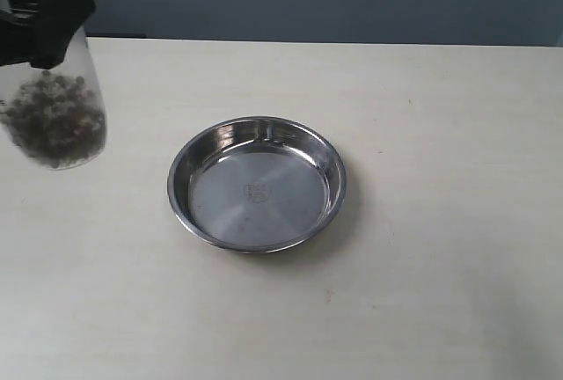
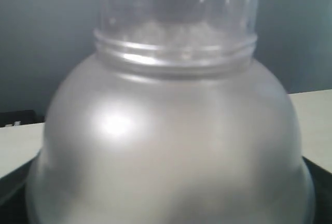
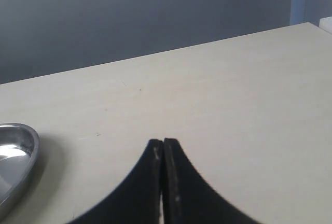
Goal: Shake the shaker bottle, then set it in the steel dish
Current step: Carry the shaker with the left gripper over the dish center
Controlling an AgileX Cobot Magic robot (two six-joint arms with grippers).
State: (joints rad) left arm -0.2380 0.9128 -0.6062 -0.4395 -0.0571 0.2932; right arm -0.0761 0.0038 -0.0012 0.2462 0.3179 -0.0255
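The left gripper (image 1: 48,24) is clamped round the upper part of the shaker bottle (image 1: 57,120), whose frosted body hangs below the black fingers with the brown grains heaped at its bottom end. Up close to that gripper, the domed shoulder and clear cap fill its wrist view. I cannot tell if the base touches the worktop (image 1: 440,222). The steel dish (image 1: 220,195) lies well apart from this gripper, nothing in it. The right gripper (image 3: 163,151) has its fingers pressed together over bare worktop, the dish's rim well away from it.
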